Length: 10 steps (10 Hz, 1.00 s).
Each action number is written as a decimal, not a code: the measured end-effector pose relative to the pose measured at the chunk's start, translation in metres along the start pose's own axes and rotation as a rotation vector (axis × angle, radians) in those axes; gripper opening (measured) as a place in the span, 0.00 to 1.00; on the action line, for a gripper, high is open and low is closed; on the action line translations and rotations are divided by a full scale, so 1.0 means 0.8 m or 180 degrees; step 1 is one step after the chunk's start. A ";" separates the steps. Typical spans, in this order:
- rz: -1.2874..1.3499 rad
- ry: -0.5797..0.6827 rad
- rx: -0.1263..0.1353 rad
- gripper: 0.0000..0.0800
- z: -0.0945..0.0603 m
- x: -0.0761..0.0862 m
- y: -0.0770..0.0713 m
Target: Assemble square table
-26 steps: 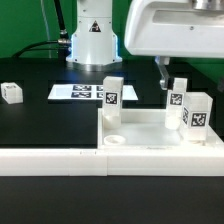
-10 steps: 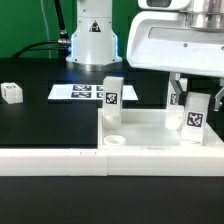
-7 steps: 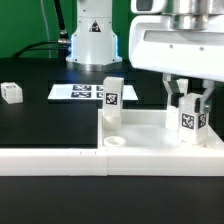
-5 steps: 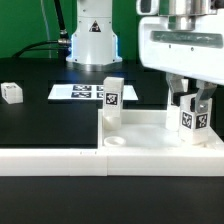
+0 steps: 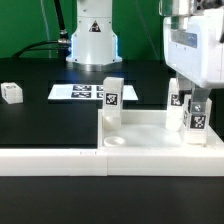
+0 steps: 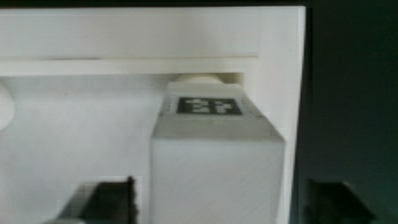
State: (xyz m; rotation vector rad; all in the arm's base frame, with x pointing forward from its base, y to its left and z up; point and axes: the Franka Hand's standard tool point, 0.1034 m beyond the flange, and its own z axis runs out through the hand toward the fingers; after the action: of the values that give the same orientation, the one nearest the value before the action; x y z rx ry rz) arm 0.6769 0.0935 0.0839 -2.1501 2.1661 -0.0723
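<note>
Tags (image 5: 112, 98): black-and-white square block patterns on the legs' faces. They are coded marks, with nothing legible as letters.
Marker board (image 5: 88, 92): a thin flat white sheet on the black counter (image 5: 40, 125), beyond the slab. It is printed with two rows of similar black tags, too small to read.
Square slab (image 5: 150, 128): large, white, plastic, with a raised rim. It lies flat on the counter towards the exterior view's right, just behind the long low border wall (image 5: 50, 158). A round hole (image 5: 116, 141) shows at its near corner.
Corner leg (image 5: 112, 112): a white block, upright at the slab's edge on the exterior view's left, just behind the hole, with its tag facing the camera.
Back leg (image 5: 178, 99): upright farther back, partly hidden by the pincer.
Straddled leg (image 5: 198, 115): upright on the slab at the exterior view's right. In the wrist view it is a pale block (image 6: 214, 150) with a tag on its top end.
Loose leg (image 5: 11, 93): alone on the counter at the exterior view's far left, well apart from the slab.
Pincer (image 5: 197, 98): hangs over the straddled leg with its jaws partly open. In the wrist view the dark fingers (image 6: 111, 200) stand on either side of the block with a sliver of gap on each side — gripping nothing.
</note>
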 end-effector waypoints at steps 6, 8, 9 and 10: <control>-0.1951 0.0072 -0.0006 0.81 0.001 -0.003 -0.001; -0.2314 0.0073 -0.0005 0.81 0.002 -0.004 -0.001; -0.2718 0.0113 0.0148 0.81 0.000 -0.008 -0.007; -0.2961 0.0125 0.0193 0.81 0.002 -0.005 -0.006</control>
State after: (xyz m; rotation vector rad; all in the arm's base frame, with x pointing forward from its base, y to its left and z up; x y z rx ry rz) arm 0.6817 0.0973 0.0827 -2.9010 0.9761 -0.2306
